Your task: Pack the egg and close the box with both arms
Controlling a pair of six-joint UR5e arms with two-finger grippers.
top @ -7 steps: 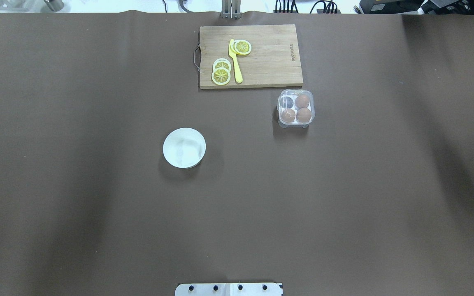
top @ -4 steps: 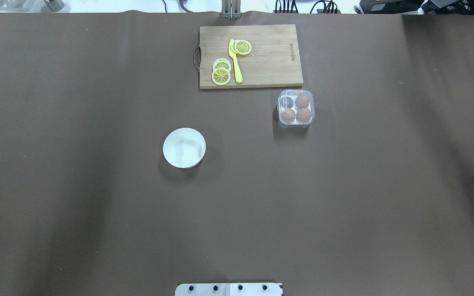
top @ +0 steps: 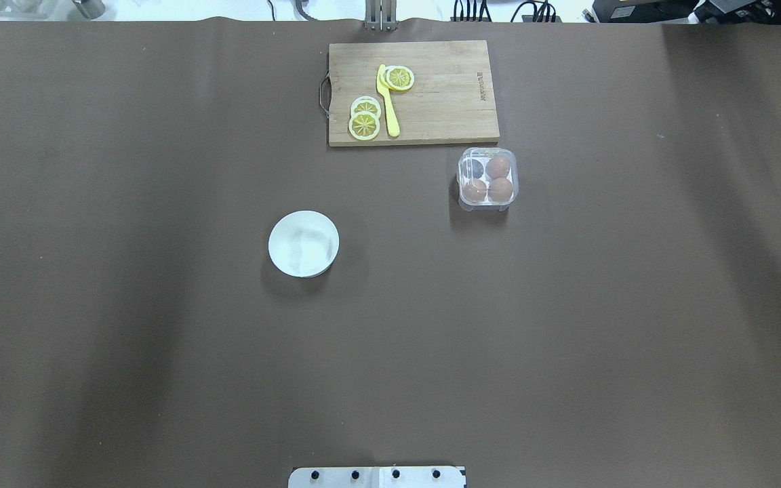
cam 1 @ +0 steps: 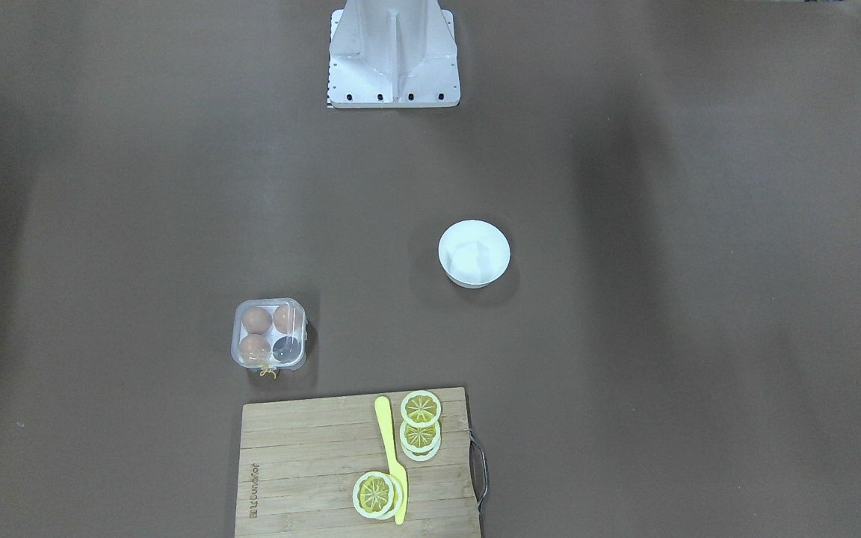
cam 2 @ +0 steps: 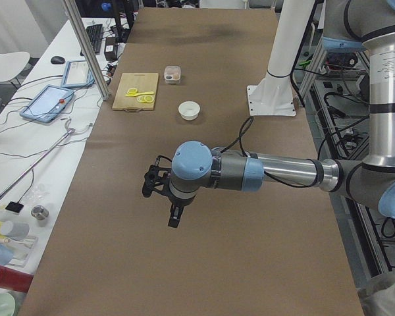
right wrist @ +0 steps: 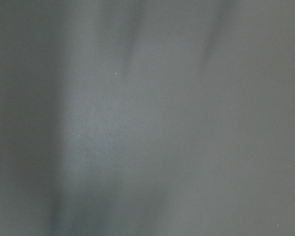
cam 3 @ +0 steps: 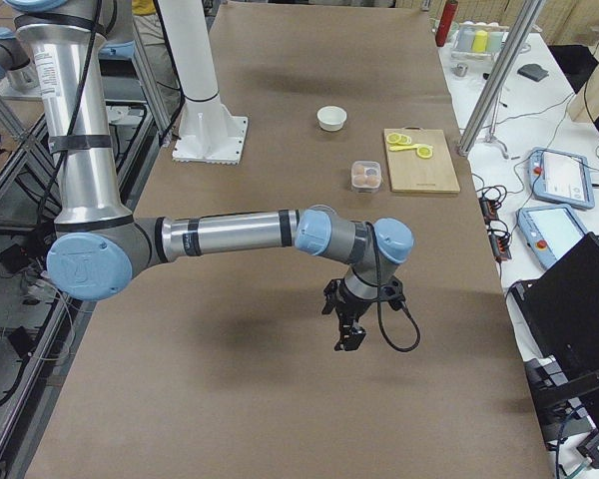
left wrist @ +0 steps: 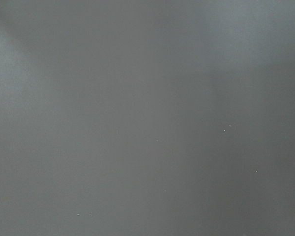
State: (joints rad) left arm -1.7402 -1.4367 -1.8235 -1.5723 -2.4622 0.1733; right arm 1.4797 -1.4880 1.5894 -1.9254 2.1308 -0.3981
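The clear box point(top: 487, 177) stands on the brown table just in front of the cutting board; it also shows in the front view point(cam 1: 269, 334). It holds three orange-brown eggs point(top: 497, 167), and one cell point(top: 473, 168) is empty. Its transparent lid seems to lie over the tray. A yellow string point(cam 1: 267, 370) hangs at its side. My left gripper point(cam 2: 174, 220) and right gripper point(cam 3: 347, 334) hover over bare table far from the box, seen only in the side views; both are open. Both wrist views show only blurred table.
A white bowl point(top: 304, 244) sits left of the box and looks empty. A wooden cutting board point(top: 445, 102) at the far edge carries lemon slices point(top: 364, 125) and a yellow knife point(top: 388, 102). The white stand point(cam 1: 393, 52) is at the robot's side.
A dark bit of the right arm at the overhead view's right edge has left the view, and the shadows on that side have shifted. Box, bowl and board have not moved.
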